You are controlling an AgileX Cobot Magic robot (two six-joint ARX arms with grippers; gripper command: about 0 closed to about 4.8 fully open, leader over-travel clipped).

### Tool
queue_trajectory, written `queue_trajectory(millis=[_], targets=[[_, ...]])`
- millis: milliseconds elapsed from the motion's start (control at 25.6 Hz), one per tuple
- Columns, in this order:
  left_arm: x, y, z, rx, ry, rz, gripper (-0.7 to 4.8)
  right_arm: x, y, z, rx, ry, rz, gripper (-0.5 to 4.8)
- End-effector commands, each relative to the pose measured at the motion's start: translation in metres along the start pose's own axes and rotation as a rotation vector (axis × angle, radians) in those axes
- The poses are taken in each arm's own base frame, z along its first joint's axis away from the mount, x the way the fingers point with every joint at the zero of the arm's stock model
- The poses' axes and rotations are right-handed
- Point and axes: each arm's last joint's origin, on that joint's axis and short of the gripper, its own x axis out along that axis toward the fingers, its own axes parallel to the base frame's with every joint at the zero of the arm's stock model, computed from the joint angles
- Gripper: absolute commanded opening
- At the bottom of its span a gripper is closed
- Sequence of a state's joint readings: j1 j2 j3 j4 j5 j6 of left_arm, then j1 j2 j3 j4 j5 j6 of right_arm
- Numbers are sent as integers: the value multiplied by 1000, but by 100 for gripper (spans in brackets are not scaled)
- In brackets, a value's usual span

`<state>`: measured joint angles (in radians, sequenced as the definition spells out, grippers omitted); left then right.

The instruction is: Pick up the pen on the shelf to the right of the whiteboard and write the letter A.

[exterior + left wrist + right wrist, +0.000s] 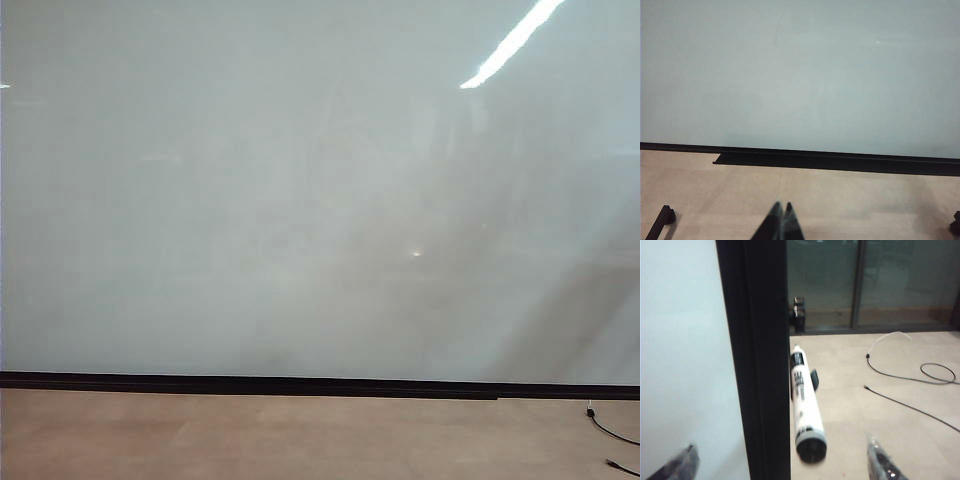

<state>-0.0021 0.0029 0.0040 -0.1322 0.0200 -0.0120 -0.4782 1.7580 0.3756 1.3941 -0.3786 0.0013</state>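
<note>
Pen (804,402): lies along whiteboard (685,355) edge shelf, easy for me to straddle.
Right gripper (782,462): wide, empty, flanking it.
Left gripper (781,220): closed, parked facing board.

Right end effector (782,460): jaws spread wide, nothing between them, one fingertip (677,465) over the whiteboard (685,350), the other over the floor (880,405). The pen (805,405) lies just beside the board's black edge frame (757,360), at twelve o'clock from the jaw gap, dark cap end nearest the end effector. Loose cables (920,375) trail on the floor, well apart from the pen.
</note>
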Motion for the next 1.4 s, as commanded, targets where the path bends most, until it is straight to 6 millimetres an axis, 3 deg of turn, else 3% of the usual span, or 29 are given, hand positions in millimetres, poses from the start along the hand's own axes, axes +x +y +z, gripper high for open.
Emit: queue_trajectory(millis=[39, 351, 507, 897, 1209, 1404], targets=[[0, 0, 1, 4, -8, -3, -4, 12, -6, 6, -27, -46, 17, 431], [0, 0, 1, 4, -8, -3, -4, 32, -22, -3, -20, -37, 92, 417], [0, 0, 1, 4, -8, -3, -4, 35, -27, -3, -18, -42, 124, 348], [0, 0, 1, 4, -8, -3, -5, 46, -34, 6, 11, -79, 190, 345], [0, 0, 1, 4, -8, -3, -4, 50, -35, -10, 59, -35, 192, 344], [0, 0, 1, 4, -8, -3, -4, 53, -36, -7, 52, -49, 192, 304]])
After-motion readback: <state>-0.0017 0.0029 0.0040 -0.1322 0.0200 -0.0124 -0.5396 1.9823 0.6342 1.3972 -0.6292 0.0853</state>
